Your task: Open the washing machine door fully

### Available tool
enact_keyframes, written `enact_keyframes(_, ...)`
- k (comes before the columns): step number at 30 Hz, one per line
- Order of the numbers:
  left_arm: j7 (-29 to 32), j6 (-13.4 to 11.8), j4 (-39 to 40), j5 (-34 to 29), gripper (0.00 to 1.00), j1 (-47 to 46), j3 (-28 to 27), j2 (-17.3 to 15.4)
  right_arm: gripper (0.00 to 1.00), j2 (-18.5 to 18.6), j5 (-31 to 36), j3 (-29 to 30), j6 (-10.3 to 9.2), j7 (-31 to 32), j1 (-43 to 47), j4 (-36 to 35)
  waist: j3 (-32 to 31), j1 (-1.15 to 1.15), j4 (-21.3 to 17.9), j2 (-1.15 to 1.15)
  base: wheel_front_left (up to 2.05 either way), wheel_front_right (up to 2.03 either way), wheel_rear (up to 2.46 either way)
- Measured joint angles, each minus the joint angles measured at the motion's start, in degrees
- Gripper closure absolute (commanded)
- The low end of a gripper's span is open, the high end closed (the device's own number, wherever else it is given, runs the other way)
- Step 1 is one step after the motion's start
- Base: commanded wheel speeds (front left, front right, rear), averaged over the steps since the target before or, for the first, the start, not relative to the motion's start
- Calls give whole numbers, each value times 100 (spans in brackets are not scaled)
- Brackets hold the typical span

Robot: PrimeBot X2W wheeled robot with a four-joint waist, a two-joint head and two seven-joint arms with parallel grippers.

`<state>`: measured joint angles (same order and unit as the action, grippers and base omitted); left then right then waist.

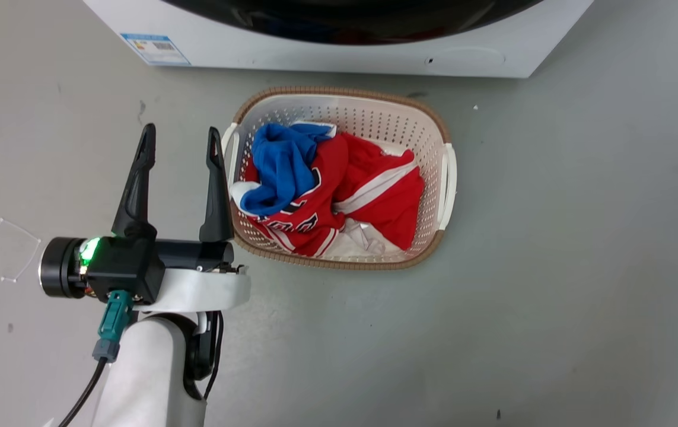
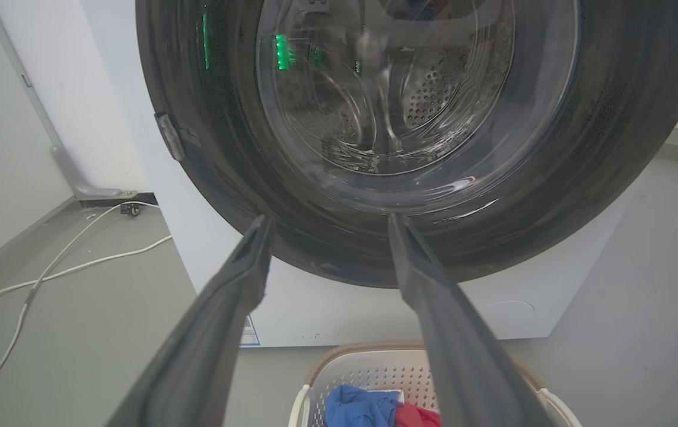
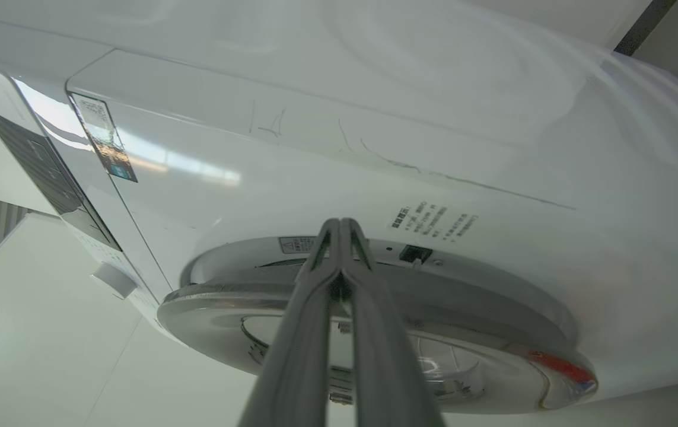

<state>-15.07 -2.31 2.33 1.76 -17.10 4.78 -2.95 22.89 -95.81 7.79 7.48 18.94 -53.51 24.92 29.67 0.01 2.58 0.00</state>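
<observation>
Left gripper (image 1: 181, 130), lower left of head view: long dark fingers spread wide, nothing between them, tips pointing up-frame, hanging over the grey floor (image 1: 552, 267). Its right finger sits just beside the left handle of the white perforated plastic laundry basket with a brown rim (image 1: 339, 92); can't tell if they touch. The basket holds a crumpled blue garment (image 1: 282, 166) on top of a red-and-white jersey (image 1: 374, 190).

Beyond the basket, across the top edge of the frame, is the white boxy front-loading washing machine (image 1: 315, 53), with a blue label (image 1: 155, 48) at its lower left corner. The big round door with a glossy black rim and clear domed glass (image 1: 344, 24) just shows along the top edge.

In the left wrist view the door fills the upper frame, with the perforated steel drum visible through the glass and a white cable (image 2: 48, 276) on the floor at left.

Right gripper (image 3: 340, 222): fingers pressed together, empty, tips at the door's edge against the white front. Contact unclear. Can't tell if the door is latched or ajar.
</observation>
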Motion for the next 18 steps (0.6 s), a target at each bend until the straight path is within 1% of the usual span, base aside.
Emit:
enact_keyframes(6, 0, -14, 33, 29, 0, -175, 65, 1, 100, 129, 369, -576, 1, 366, -816, 402, 316, 0, 85, 0, 0, 0, 0)
enact_keyframes(10, 0, -43, 48, 59, 0, -218, 112, 0, 100, 170, 632, -860, 0, 490, -1210, 672, 452, 0, 168, 0, 0, 0, 0)
enact_keyframes(14, 0, -73, 66, 94, 0, -230, 153, 0, 100, 153, 791, -1063, 0, 623, -1549, 880, 547, -1, 238, 0, 0, 0, 0)
enact_keyframes(18, 0, -89, 63, 96, 0, -243, 167, 0, 100, 41, 878, -1251, 1, 771, -1774, 1023, 617, 0, 272, 0, 0, 0, 0)
